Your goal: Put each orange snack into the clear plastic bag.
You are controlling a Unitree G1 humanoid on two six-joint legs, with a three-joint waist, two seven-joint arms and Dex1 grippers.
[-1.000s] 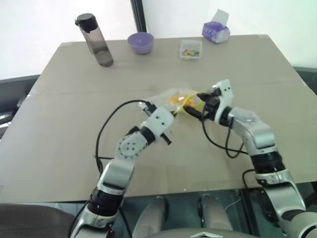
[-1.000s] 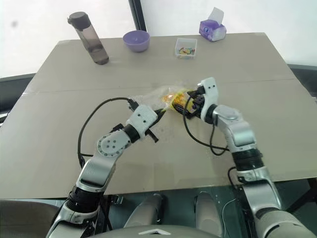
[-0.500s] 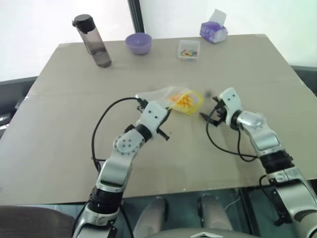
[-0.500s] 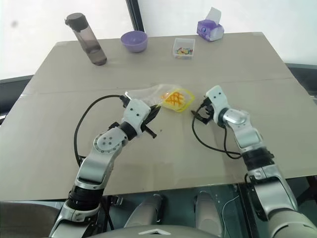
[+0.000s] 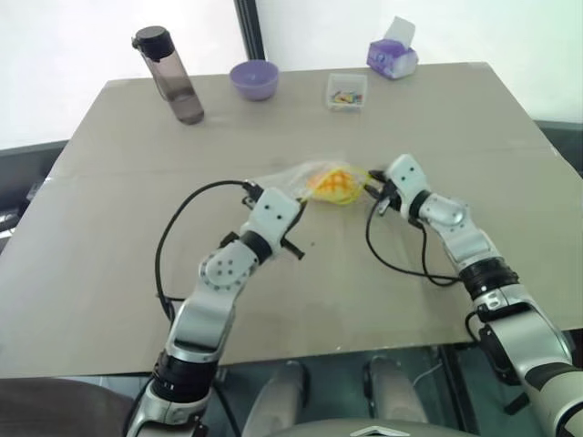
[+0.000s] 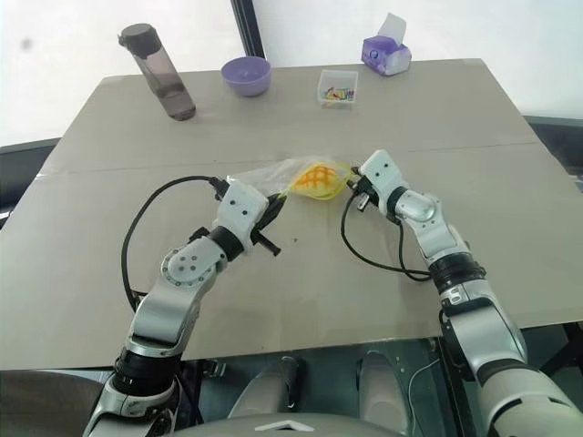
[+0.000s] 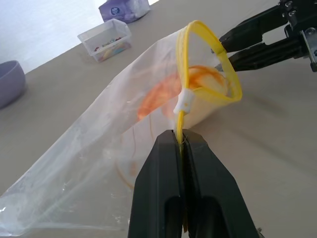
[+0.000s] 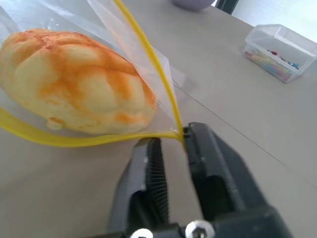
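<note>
Wrist views show left end effector (image 7: 182, 144) pinching bag (image 7: 99, 163); right (image 8: 173, 148) seemingly narrowed beside it.

Both arms reach forward over the table, elbows bent, forearms angling in toward each other. The left gripper (image 7: 182, 136) points roughly level and toward the right, its two black fingers pressed together on the yellow strip of the clear plastic bag (image 7: 99, 163). The right gripper (image 8: 173, 144) points toward the left, slightly downward, its fingers standing a little apart at the corner of that strip. Black cables loop from both wrists.
</note>
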